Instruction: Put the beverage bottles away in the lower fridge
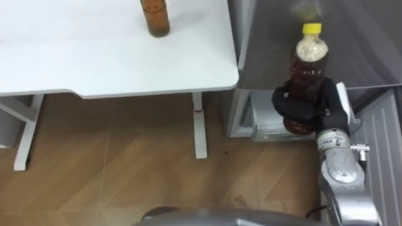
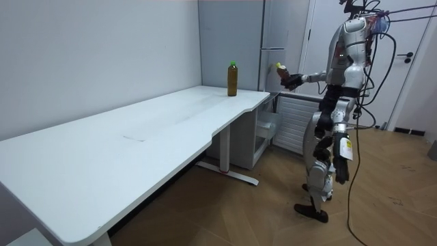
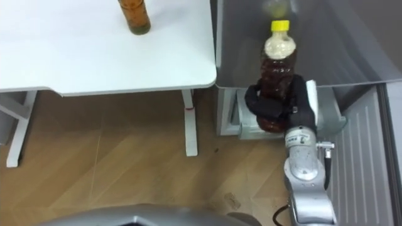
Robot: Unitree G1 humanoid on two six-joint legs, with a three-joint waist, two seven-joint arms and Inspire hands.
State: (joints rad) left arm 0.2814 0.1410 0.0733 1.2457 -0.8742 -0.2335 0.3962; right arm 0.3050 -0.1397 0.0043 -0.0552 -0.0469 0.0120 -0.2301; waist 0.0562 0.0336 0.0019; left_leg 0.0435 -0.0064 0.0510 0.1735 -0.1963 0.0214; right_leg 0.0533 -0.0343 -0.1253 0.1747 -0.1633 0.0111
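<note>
A: Fingers point(image 1: 290, 108) of the rt hand point(image 1: 323, 110) are wrapping round the lower body of the yellow-capped bottle point(image 1: 308, 59), gripping it tight. Bottle's tilted in the grip, cap end leaning fwd, away from the robot, brown drink inside

B: Where's it sitting rel. to the fridge?

A: It's hanging in the air in front of the grey fridge point(image 1: 364, 44), touching nothing but the hand. Lower door point(image 1: 384, 150) is standing open beside the forearm, ribbed inner face showing

B: 2nd drink?

A: Green-capped bottle point(image 1: 155, 17) is standing on the white table point(image 1: 94, 56), near the end closest to the fridge, well apart from the hand

B: Robot itself? Lt hand?

A: Room view: it's standing on the wood floor facing the fridge, just past the table end, rt arm reaching fwd at chest height. Lt hand point(image 2: 339, 166) is hanging by the hip; can't tell what its fingers are doing
</note>
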